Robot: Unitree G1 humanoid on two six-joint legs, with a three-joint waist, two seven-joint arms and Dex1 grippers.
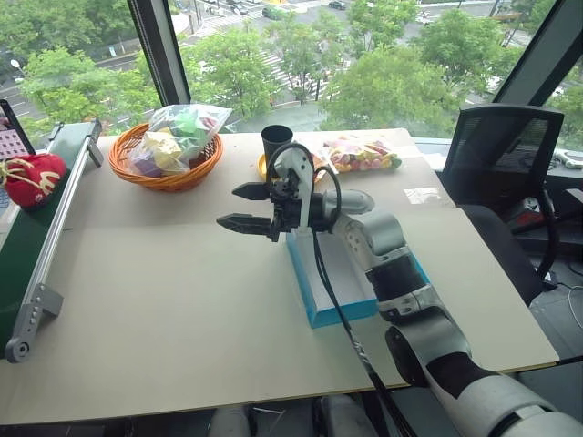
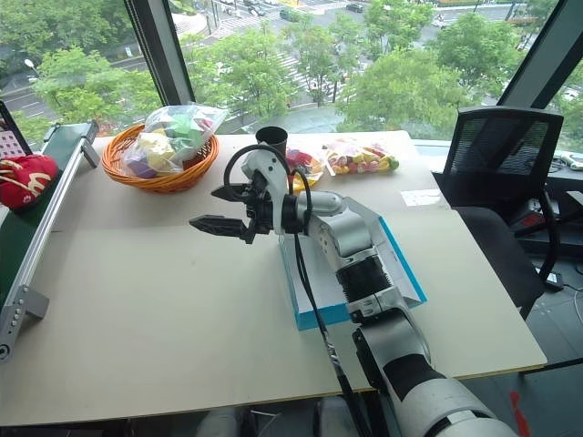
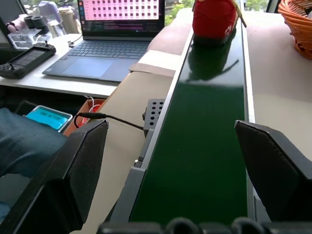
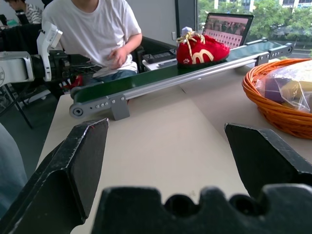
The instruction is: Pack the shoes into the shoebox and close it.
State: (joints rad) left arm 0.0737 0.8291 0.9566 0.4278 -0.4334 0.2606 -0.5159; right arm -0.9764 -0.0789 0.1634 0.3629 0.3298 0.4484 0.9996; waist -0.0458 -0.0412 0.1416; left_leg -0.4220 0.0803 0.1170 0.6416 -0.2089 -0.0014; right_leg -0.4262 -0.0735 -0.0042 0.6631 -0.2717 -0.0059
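Beige table [image 1: 182,300], black chair [image 1: 506,155], windows [image 1: 364,55] (green trees outside)

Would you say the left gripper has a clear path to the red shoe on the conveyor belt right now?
Probably yes. The left gripper is open and points along the green belt straight at the red shoe, and nothing lies on the belt between them.

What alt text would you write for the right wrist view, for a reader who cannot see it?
A red shoe sits on a green conveyor belt at the far side of a beige table, seen between the open right gripper. An orange basket stands nearby; a person sits behind.
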